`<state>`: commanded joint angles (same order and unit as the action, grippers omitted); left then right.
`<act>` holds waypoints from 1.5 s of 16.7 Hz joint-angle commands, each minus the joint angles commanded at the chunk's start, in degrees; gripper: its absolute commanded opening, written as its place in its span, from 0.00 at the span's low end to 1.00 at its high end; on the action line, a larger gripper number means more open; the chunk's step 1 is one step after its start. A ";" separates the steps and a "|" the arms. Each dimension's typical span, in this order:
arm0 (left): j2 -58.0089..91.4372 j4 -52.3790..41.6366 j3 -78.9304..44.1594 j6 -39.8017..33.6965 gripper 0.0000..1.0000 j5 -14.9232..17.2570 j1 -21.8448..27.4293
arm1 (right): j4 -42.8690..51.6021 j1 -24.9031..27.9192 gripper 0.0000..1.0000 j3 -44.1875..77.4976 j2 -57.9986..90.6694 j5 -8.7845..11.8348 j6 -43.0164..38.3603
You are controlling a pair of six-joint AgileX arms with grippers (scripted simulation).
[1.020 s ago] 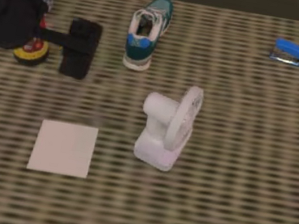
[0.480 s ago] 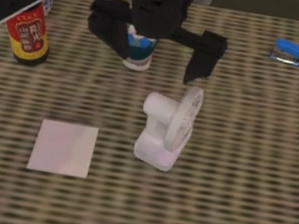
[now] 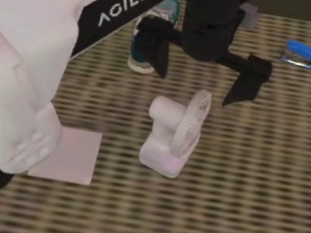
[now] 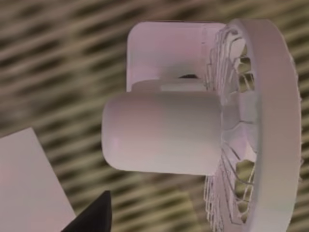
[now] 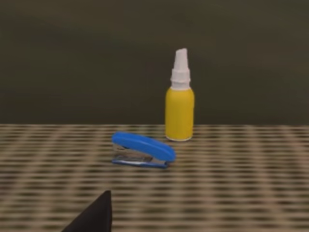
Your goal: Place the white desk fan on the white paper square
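Swinging rightward since a moment earlier, the left gripper [image 3: 202, 70] hung above the white desk fan [image 3: 173, 134], fingers spread wide and holding nothing. That fan stood mid-table, well apart from the white paper square [image 3: 77, 157], partly under the arm.

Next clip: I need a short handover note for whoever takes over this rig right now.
Left tool: open, hovering above the white desk fan, fingers spread to either side of its head, not touching it.
Right tool: not visible in the top view; its wrist camera faces the blue stapler and yellow bottle.
Fan: upright near the table's middle, not on the white paper square, which lies flat to its left, partly hidden by the left arm.
Done: approach only.
Left: lower, grip, carry the fan to the paper, release.
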<state>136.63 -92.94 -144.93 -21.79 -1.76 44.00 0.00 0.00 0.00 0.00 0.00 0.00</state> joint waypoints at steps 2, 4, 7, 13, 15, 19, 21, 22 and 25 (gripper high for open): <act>0.00 0.00 0.00 0.00 1.00 0.00 0.00 | 0.00 0.00 1.00 0.00 0.00 0.00 0.00; -0.06 0.10 0.12 0.05 1.00 0.07 -0.29 | 0.00 0.00 1.00 0.00 0.00 0.00 0.00; -0.68 2.26 2.50 0.23 1.00 0.01 -0.23 | 0.00 0.00 1.00 0.00 0.00 0.00 0.00; -3.26 12.95 16.41 0.29 1.00 -0.01 -0.33 | 0.00 0.00 1.00 0.00 0.00 0.00 0.00; -3.53 14.37 17.90 0.28 1.00 -0.01 -0.31 | 0.00 0.00 1.00 0.00 0.00 0.00 0.00; -3.54 14.38 17.91 0.28 0.92 -0.01 -0.31 | 0.00 0.00 1.00 0.00 0.00 0.00 0.00; -3.54 14.38 17.91 0.28 0.77 -0.01 -0.31 | 0.00 0.00 1.00 0.00 0.00 0.00 0.00; -3.54 14.38 17.91 0.28 0.70 -0.01 -0.31 | 0.00 0.00 1.00 0.00 0.00 0.00 0.00; -3.54 14.38 17.91 0.28 0.47 -0.01 -0.31 | 0.00 0.00 1.00 0.00 0.00 0.00 0.00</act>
<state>133.09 -78.56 -127.02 -21.51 -1.78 43.69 0.00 0.00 0.00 0.00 0.00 0.00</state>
